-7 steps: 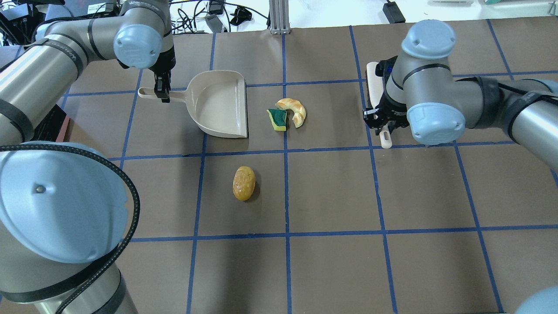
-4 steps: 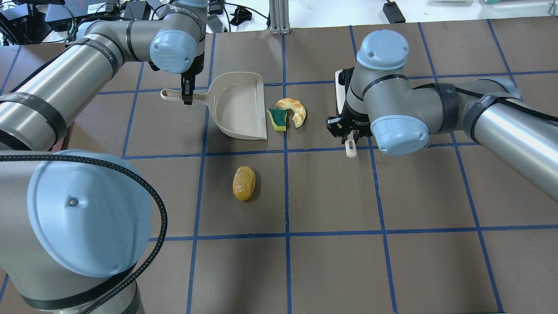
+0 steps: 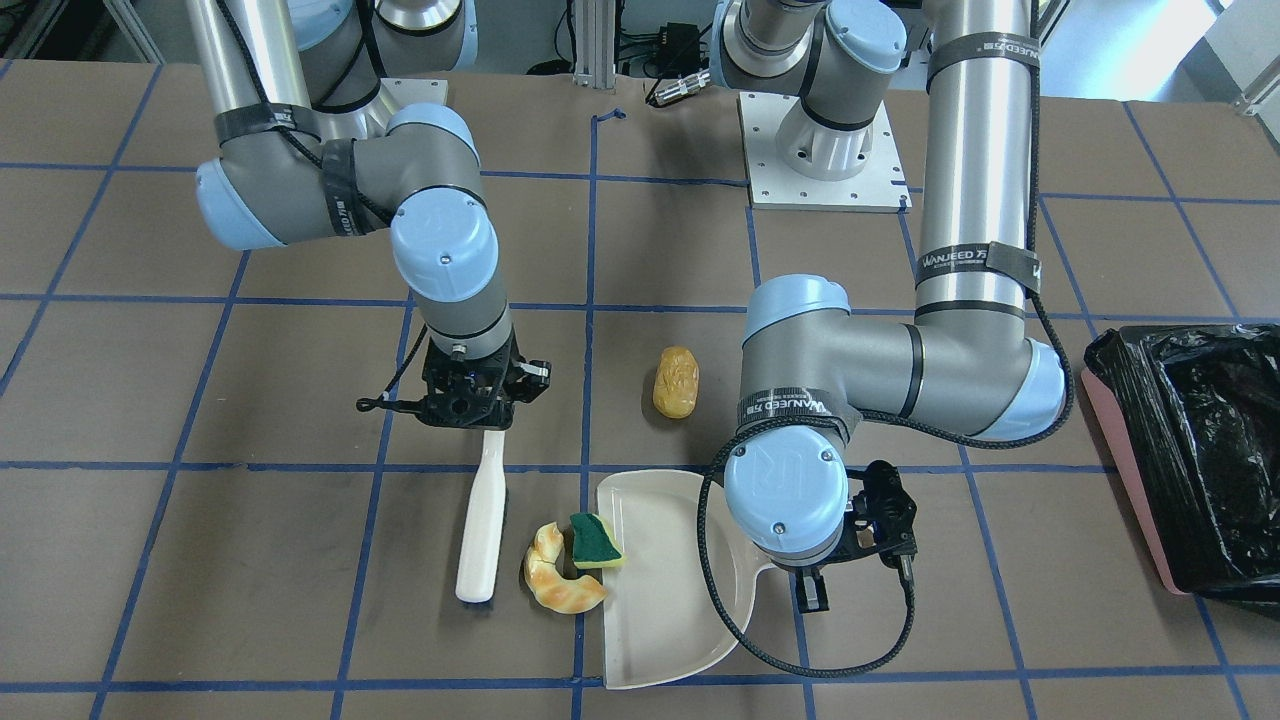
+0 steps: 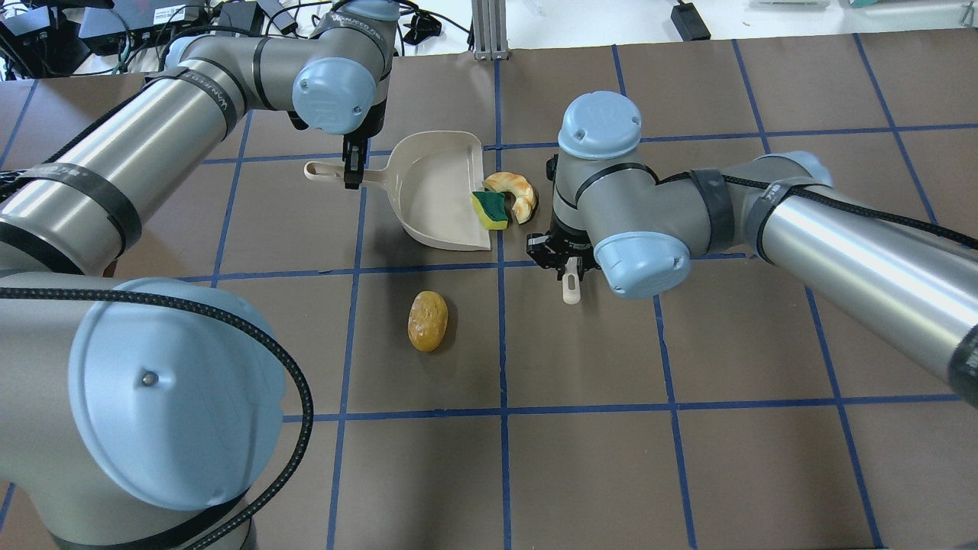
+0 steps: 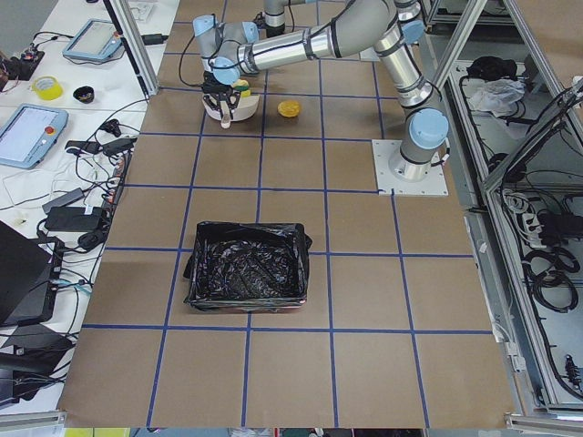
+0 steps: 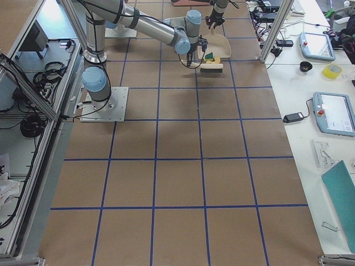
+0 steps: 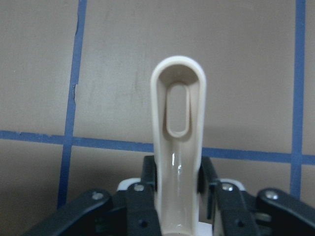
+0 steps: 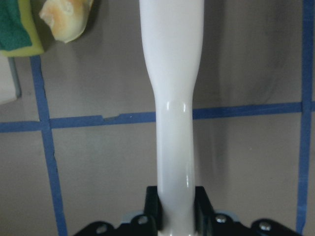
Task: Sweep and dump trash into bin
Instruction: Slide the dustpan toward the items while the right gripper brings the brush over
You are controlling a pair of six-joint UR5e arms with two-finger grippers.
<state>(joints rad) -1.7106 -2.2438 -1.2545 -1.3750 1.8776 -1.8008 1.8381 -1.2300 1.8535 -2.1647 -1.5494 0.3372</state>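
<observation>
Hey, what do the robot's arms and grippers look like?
The left arm and right arm are silver-grey tubes with light-blue joint caps, black white-lettered straps and braided black cables. The left gripper and right gripper are black.

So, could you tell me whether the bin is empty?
Empty: the bin shows only its black liner; sponge, croissant and potato are outside it.
</observation>
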